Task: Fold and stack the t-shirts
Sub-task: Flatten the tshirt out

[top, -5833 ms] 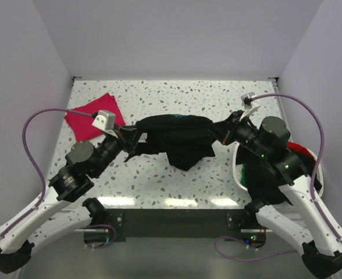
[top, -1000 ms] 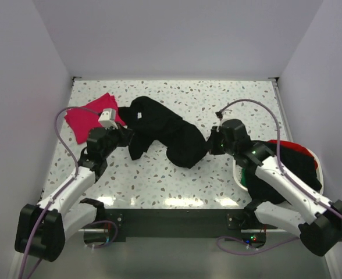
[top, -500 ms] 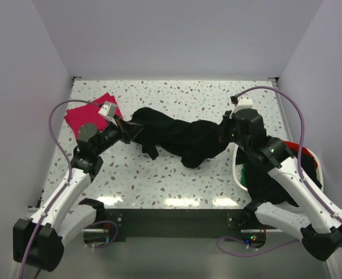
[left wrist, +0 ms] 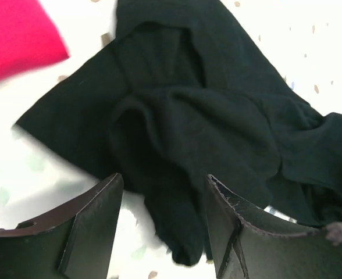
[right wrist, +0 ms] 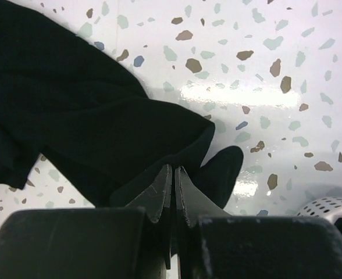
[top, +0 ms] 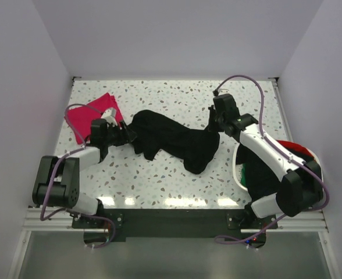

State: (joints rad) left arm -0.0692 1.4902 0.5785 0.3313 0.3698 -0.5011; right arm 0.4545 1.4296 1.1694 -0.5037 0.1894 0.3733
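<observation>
Speckled table (top: 159, 174) is carrying the black t-shirt (top: 177, 139), which is lying rumpled and drawn out between the two arms, not yet flat. At the right, a white basket (top: 238, 168) is holding more shirts, and at far left the pink t-shirt (top: 81, 116) is sitting folded. The right gripper (right wrist: 172, 170), fingers pressed together, is apparently pinching the black shirt's edge. The left gripper (left wrist: 162, 181) is standing spread over the bunched end, gripping nothing. Spreading looks like the step in hand, and the next move is calling for a fresh left-hand hold on a corner.
</observation>
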